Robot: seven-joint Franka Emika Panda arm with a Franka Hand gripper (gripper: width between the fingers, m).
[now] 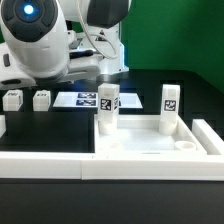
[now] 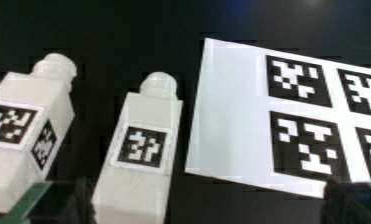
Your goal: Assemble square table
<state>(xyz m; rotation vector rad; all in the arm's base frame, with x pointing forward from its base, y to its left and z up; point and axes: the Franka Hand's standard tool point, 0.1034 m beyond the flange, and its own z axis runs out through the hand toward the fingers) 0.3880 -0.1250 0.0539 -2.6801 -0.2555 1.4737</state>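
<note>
Here, the gripper (image 2: 200, 208) hangs spread over the black table (image 1: 140, 92), its fingertips (image 2: 43, 205) blurred at the edge of the wrist view with nothing between them. Just below lie two loose legs, side by side and apart: the near leg (image 2: 143, 140) beside the marker board (image 2: 288, 100), and the other leg (image 2: 31, 120) on its far side. Off to the exterior view's right sits the square tabletop (image 1: 150, 162), tray side up. Two standing legs (image 1: 107, 108) are planted at its far corners, and a round socket (image 1: 185, 146) lies open at a near corner.

The step in hand looks to be fetching a third leg. Doing it well likely means centring over the near leg and turning the wrist so the jaws cross its narrow width. The gripper should then come straight down and close on the tagged middle, leaving the rounded peg end free for the socket. The gap to the other leg is slim, so a skewed descent could nudge it or catch the board's edge.
</note>
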